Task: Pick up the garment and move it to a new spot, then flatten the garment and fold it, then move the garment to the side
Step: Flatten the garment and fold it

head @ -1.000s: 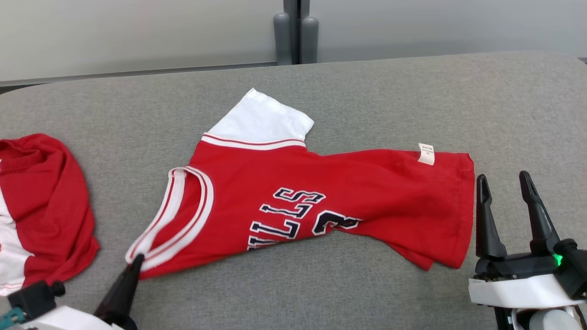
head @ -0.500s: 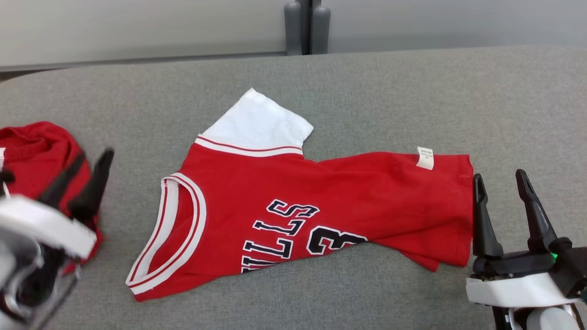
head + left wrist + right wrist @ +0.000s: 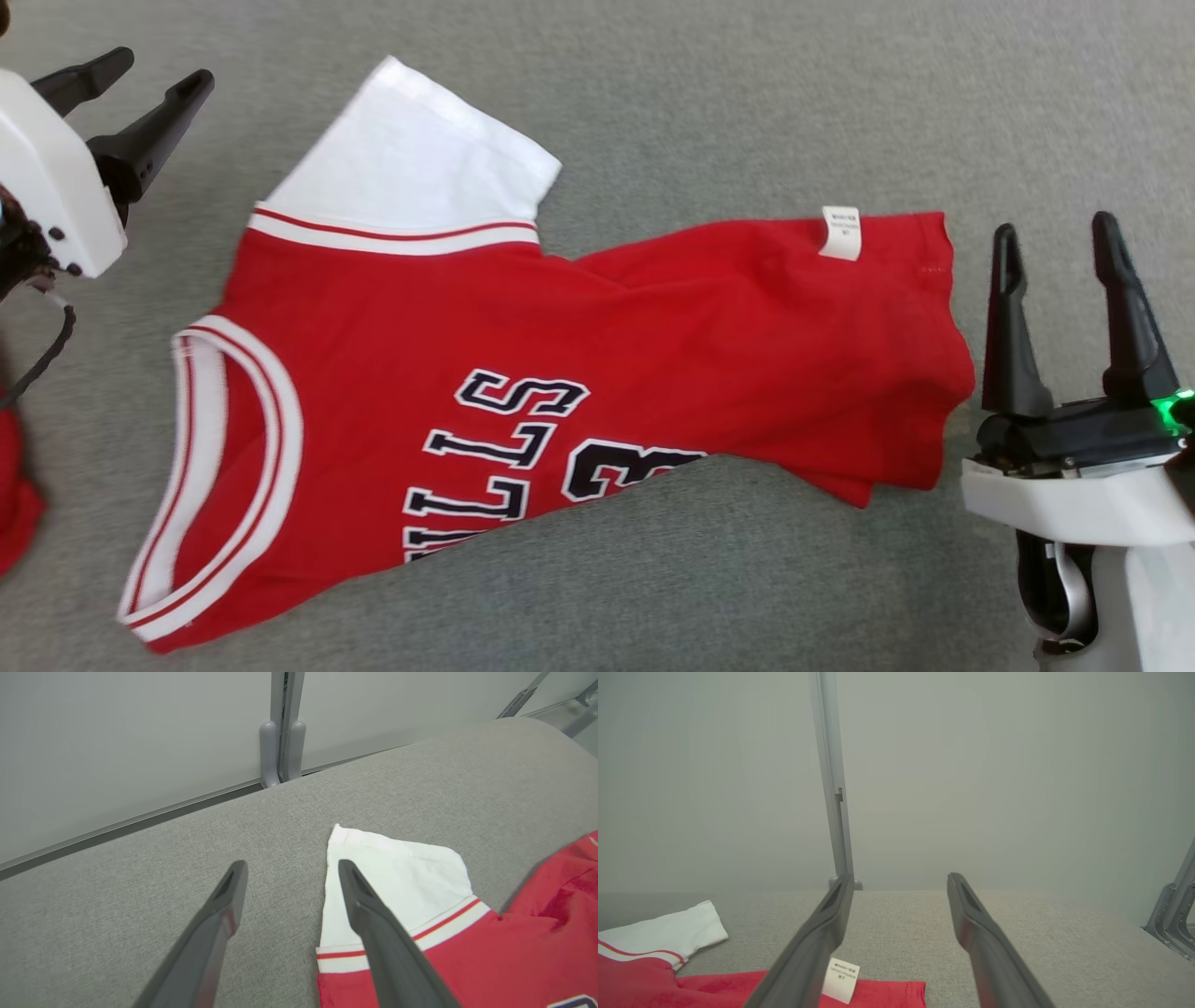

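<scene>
Beside the garment [image 3: 579,336], both end effectors [image 3: 166,70] [image 3: 1054,224] gape wide.

The red jersey [image 3: 653,317] bears the letters "LLS" and a "3"; print on its white tag [image 3: 840,231] is illegible.

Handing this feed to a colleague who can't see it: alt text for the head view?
A red jersey with a white sleeve and dark lettering lies rumpled on a grey surface, neck opening at left, white tag near its right edge. The left gripper is open at upper left, the right gripper open beside the jersey's right edge; neither holds anything.
</scene>
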